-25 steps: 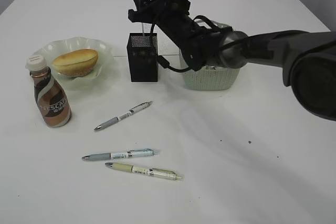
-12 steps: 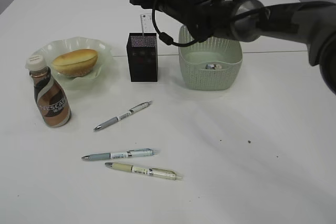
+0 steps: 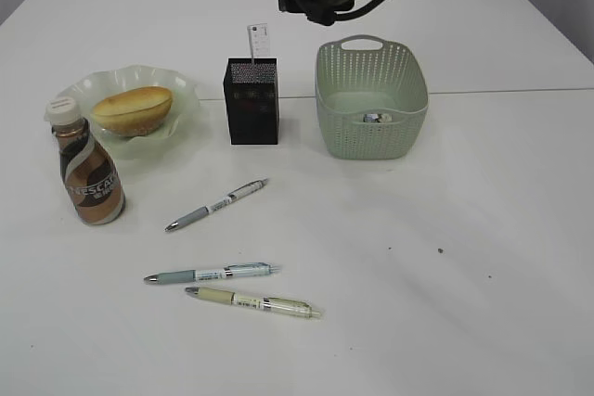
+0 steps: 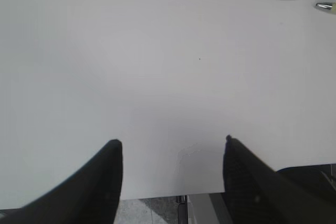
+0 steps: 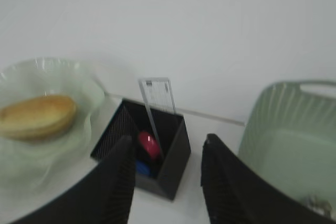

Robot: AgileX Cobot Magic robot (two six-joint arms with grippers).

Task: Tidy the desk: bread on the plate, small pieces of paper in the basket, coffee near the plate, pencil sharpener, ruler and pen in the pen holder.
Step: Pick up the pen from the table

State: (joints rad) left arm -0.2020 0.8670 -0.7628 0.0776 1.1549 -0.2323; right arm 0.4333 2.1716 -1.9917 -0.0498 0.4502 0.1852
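The pen holder [image 3: 251,101] stands upright on the desk [image 3: 464,257] and serves as the reference point. The ruler [image 3: 258,42] stands in it, leaning, its top end clear above the rim; the right wrist view also shows a red and a blue item at the bottom of the holder, too blurred to identify. To the left of the pen holder lies the plate [image 3: 176,99] with the bread [image 3: 133,108] resting on it. Further left and nearer the camera, the coffee [image 3: 86,169] stands upright, just beside the plate's front edge. Just right of the pen holder, apart from it, sits the basket [image 3: 371,99], with small pieces of paper [image 3: 373,118] on its floor. In front of the pen holder three pens lie flat on the desk: one pen [image 3: 216,205] closest, and a pair [image 3: 232,287] further forward, lying near each other. The right gripper [image 5: 167,179] hangs above the pen holder with jaws parted and nothing between them. The left gripper [image 4: 172,177] is over bare desk near its front edge, well in front of the pen holder, jaws spread and empty.
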